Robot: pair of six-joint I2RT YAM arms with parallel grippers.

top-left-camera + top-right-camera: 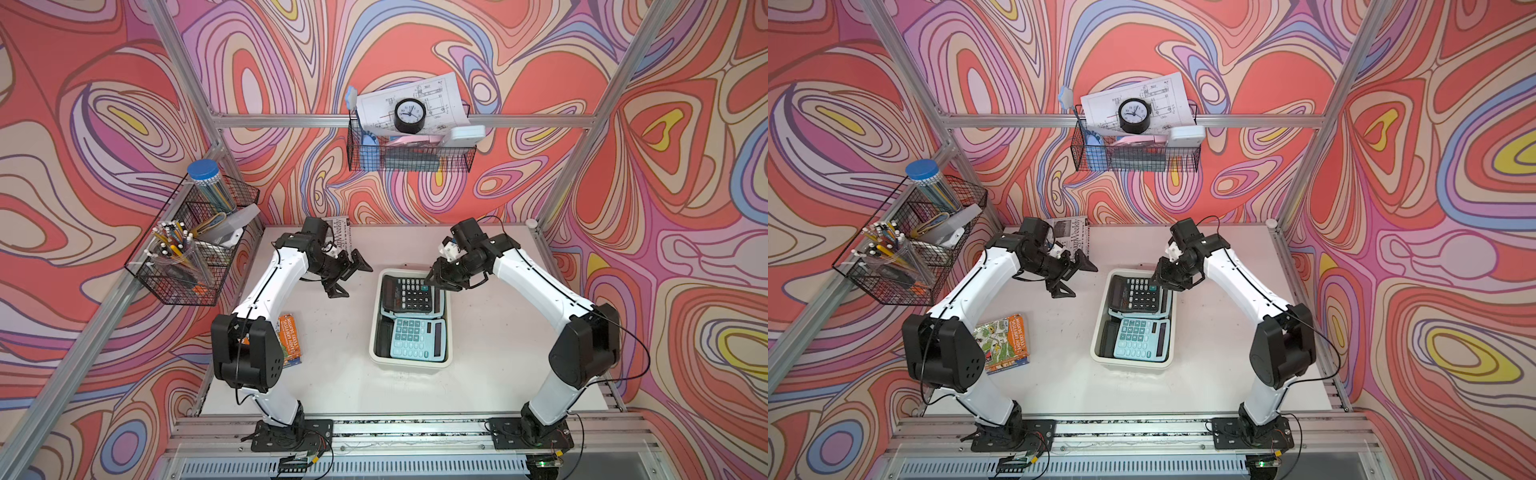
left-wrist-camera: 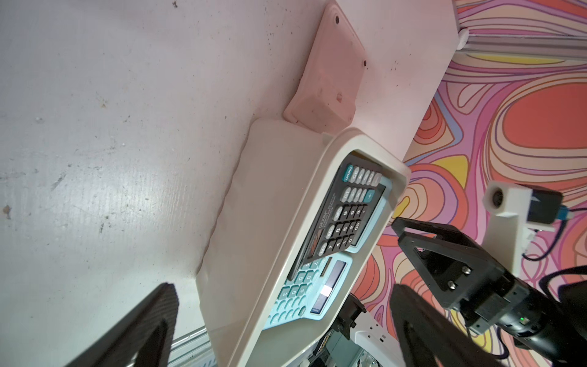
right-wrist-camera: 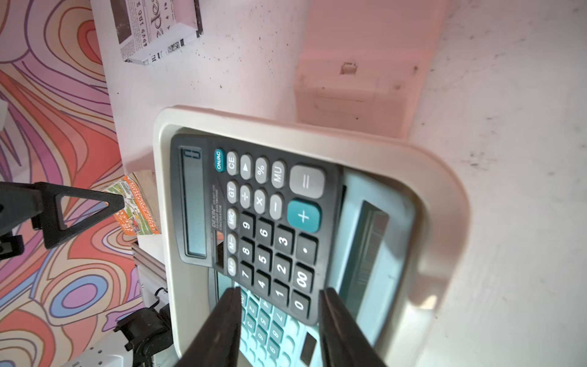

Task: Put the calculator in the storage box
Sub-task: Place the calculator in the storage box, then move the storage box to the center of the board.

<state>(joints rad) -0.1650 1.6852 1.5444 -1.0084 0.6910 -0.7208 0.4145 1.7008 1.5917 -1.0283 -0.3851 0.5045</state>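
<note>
Right tool (image 1: 436, 282) is set part-open and empty over the black calculator (image 1: 409, 293), which is laid atop teal calculators (image 1: 411, 338) inside the storage box (image 1: 411, 363) at frame centre. Left tool (image 1: 353, 279) is held wide, presumably for clearance.

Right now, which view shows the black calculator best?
Right wrist: the black calculator is close up, keys and display clear. Both top views show it small in the box, one edge under the right gripper. Left wrist sees it slantwise, behind the rim.
</note>
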